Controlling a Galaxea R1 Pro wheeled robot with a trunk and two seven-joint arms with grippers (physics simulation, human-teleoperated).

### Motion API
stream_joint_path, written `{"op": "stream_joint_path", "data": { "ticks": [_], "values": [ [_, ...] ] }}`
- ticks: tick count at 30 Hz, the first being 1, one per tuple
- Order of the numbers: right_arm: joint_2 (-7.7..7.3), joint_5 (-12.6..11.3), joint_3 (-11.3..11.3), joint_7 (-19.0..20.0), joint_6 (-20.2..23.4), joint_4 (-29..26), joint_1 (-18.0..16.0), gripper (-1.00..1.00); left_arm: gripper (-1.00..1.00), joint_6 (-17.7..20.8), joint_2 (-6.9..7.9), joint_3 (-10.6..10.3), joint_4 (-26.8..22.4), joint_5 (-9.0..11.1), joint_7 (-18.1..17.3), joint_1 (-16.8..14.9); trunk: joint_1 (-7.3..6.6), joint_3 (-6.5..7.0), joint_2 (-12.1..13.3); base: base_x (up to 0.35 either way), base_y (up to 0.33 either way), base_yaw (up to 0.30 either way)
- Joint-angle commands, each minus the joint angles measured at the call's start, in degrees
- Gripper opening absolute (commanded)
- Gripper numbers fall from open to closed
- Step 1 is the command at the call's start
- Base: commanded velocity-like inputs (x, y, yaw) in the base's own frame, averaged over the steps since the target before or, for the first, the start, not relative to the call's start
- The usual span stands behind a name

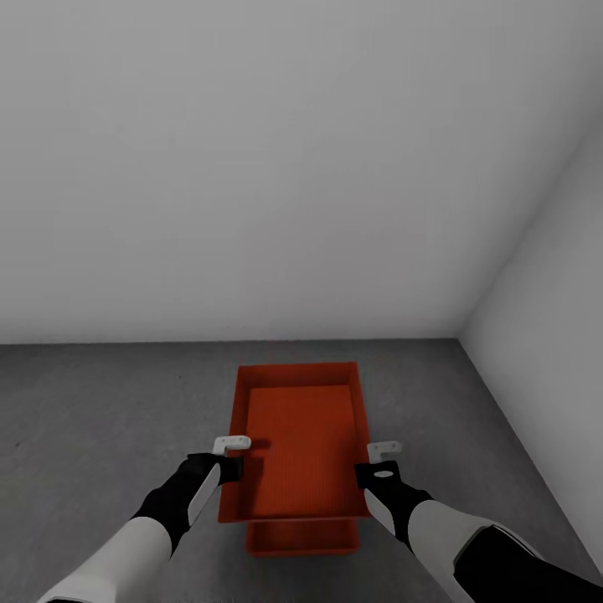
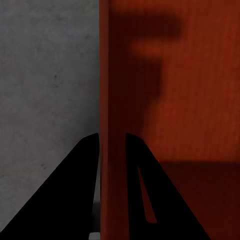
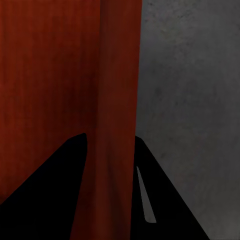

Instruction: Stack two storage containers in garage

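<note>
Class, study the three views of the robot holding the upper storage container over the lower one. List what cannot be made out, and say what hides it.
1. Lower container: head view, mostly covered by the upper container; whether they touch is unclear.
2. Upper container's ends: both wrist views, cut off by the edges.
3. Garage floor below the containers: hidden.

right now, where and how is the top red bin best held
By its two long side walls, one gripper on each, coming down from above. The upper storage container is open-topped with low thin walls, so fingers can straddle a rim. The left gripper already has its wall between its fingers, and the right gripper likewise on the opposite wall. It sits over the lower container on the concrete floor.
</note>
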Motion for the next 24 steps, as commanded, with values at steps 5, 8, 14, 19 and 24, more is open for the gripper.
{"op": "stream_joint_path", "data": {
  "ticks": [5, 8, 14, 19, 24],
  "values": [
    [-0.04, -1.0, 0.2, -0.7, 0.3, 0.9, 0.0, -1.0, -1.0, -2.2, 0.36, -0.2, -0.2, -1.7, 0.8, 0.0, 0.01, -0.52, -0.1, 0.0, 0.0, 0.0],
    [-0.03, -1.0, 0.2, -0.7, 0.3, 0.9, 0.0, -1.0, -1.0, -2.2, 0.35, -0.2, -0.2, -1.7, 0.8, 0.0, 0.01, -0.79, -0.1, 0.0, 0.0, 0.0],
    [-0.02, -1.0, 0.2, -0.7, 0.3, 0.9, 0.0, -1.0, -1.0, -2.2, 0.35, -0.2, -0.2, -1.7, 0.8, 0.0, 0.01, -1.34, -0.1, 0.0, 0.0, 0.0],
    [-0.02, -1.0, 0.2, -0.7, 0.3, 0.9, 0.0, -1.0, -1.0, -2.2, 0.35, -0.2, -0.2, -1.6, 0.8, 0.0, 0.01, -1.79, -0.1, 0.0, 0.0, 0.0],
    [-0.03, -1.0, 0.2, -0.7, 0.3, 0.9, 0.0, -1.0, -1.0, -2.2, 0.34, -0.2, -0.2, -1.6, 0.8, 0.0, 0.01, -2.25, -0.1, 0.0, 0.0, 0.0]
  ]
}}
